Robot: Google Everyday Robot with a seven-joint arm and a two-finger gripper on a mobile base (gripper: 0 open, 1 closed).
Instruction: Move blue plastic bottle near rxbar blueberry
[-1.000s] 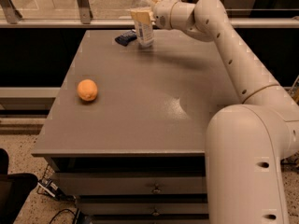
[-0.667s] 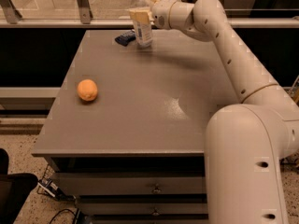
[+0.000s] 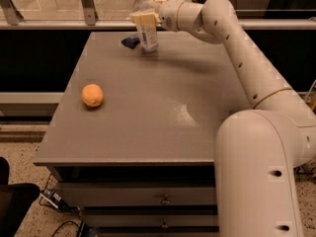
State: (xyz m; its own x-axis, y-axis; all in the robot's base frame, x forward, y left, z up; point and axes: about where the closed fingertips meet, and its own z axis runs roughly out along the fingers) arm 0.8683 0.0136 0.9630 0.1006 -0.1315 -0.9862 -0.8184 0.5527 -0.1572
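step in hand: placement, judged near its end. the blue plastic bottle (image 3: 149, 37) is seen standing upright at the far edge of the desk (image 3: 163, 112), and its base appears to be set on the surface, though contact there cannot be confirmed. the hand (image 3: 144, 19) is reached in from the right at the bottle's upper body, just under the shoulder. it is seen clamped on the bottle, with one cream pad laid across the front of the label. the white cap is left showing above the hand.

the rxbar blueberry (image 3: 130, 42) is lying flat on the desk just beside the bottle's base, on its left. whether wrapper and bottle are touching cannot be told. the "near" condition is judged as already met.

next move, as judged: the hold is to be released and the hand drawn back clear of the bottle. a straight pull-back along the arm (image 3: 232, 38) to the right is called for, so the tall, light bottle is not dragged or tipped onto the bar. a sideways brush on the label is the main risk.

an orange fruit (image 3: 92, 95) is seen well apart, on the near-left part of the desk, and is not involved.
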